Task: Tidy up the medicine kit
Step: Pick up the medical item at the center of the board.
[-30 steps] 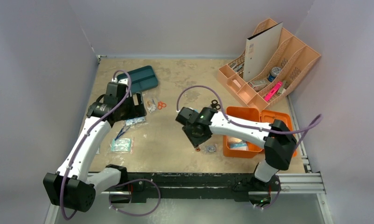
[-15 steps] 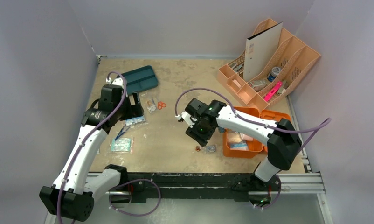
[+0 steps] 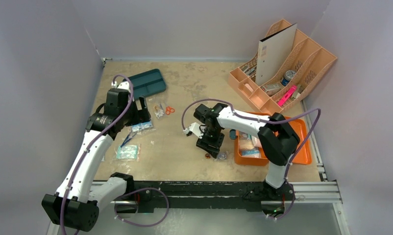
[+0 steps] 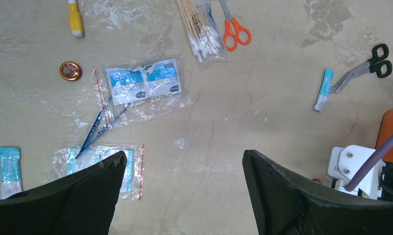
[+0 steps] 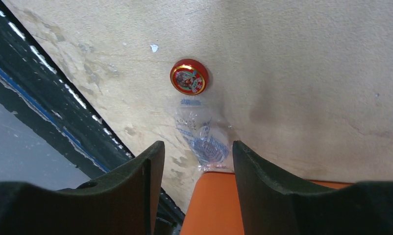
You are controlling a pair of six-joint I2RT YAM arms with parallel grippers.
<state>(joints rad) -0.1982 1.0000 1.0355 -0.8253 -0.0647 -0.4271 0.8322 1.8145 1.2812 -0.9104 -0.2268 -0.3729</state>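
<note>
Print on red tin (image 5: 188, 77) near medicine kit (image 5: 215, 208) unreadable.

Our left arm (image 3: 84, 159) and right arm (image 3: 243, 125): white shells, black joints, looping lilac cables (image 4: 376, 158). Matte black fingers (image 4: 62, 200) tip our left gripper (image 4: 184, 157) and right gripper (image 5: 197, 146).

Both arms reach over the counter (image 3: 194, 83) with jaws parted.
The left arm (image 3: 89, 152) stretches along the left edge, its left gripper (image 4: 183, 156) facing down, spread wide, empty. The right arm (image 3: 243, 125) folds leftward near the near edge's middle, its right gripper (image 5: 197, 147) facing down, empty.
</note>
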